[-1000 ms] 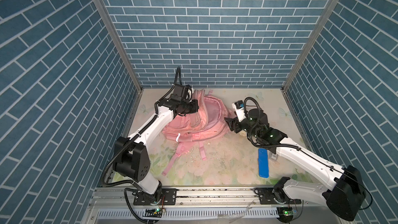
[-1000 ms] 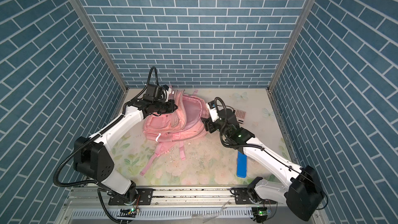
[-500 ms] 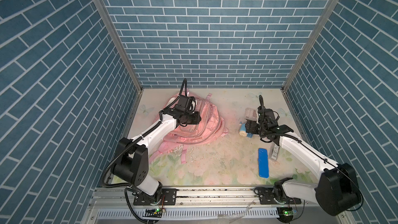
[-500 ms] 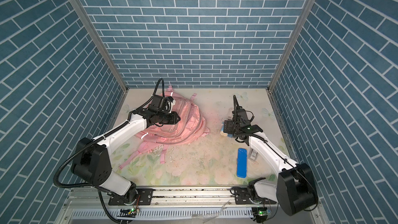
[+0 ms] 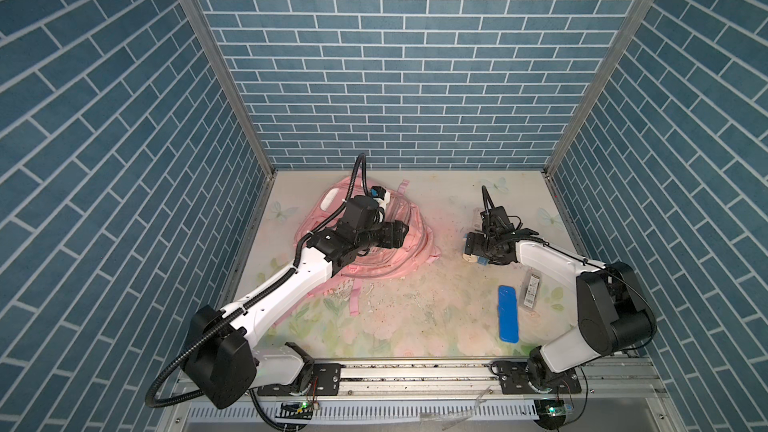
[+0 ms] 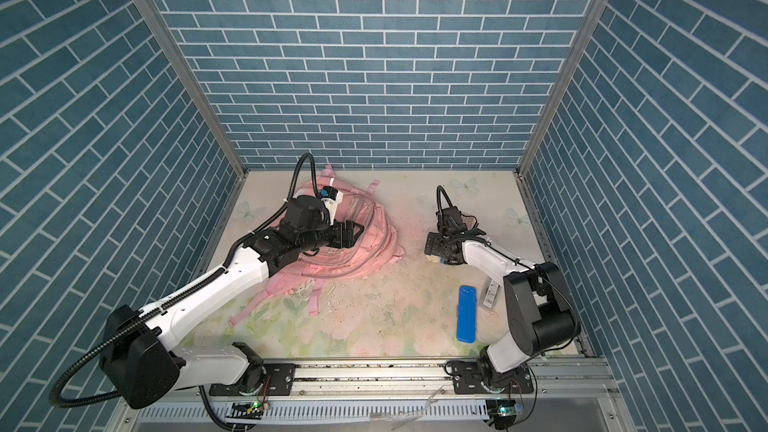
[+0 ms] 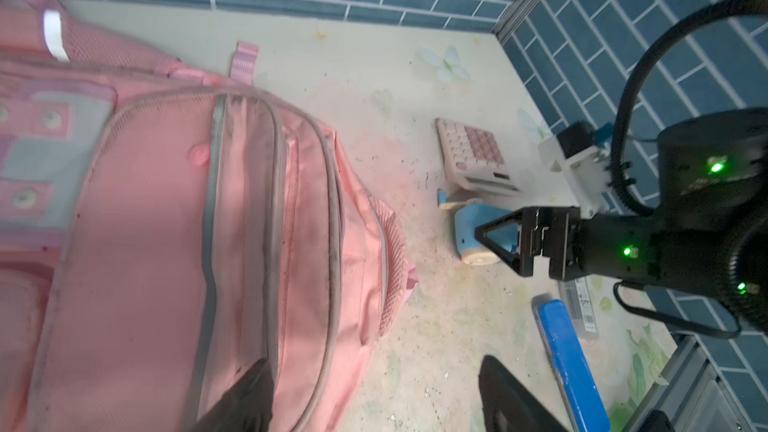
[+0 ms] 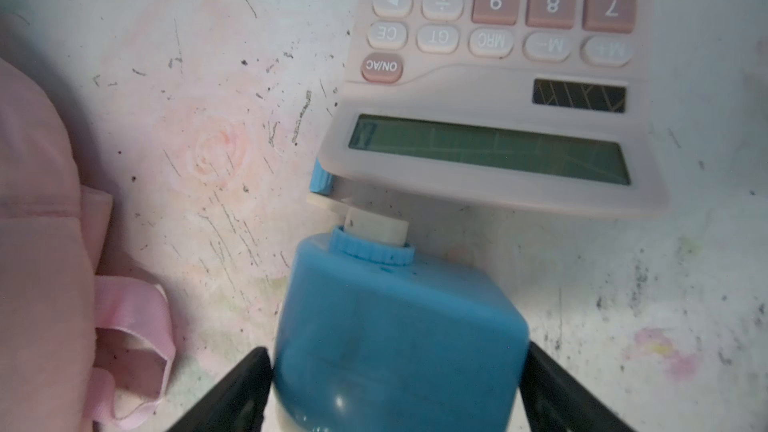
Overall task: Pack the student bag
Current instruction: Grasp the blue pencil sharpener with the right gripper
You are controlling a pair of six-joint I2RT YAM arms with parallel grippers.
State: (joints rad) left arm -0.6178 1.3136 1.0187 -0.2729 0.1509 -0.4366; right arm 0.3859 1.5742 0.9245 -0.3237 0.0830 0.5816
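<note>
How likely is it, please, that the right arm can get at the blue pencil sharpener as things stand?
Very likely yes: the right gripper straddles the blue pencil sharpener with jaws wide, nothing between. The calculator overlaps only its crank end, clear of the fingers.

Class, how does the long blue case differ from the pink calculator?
The long blue case is plain, narrow and blue; the pink calculator is broader, with keys and a display. The case lies near the front rail, the calculator farther back. Both lie outside the student bag.
</note>
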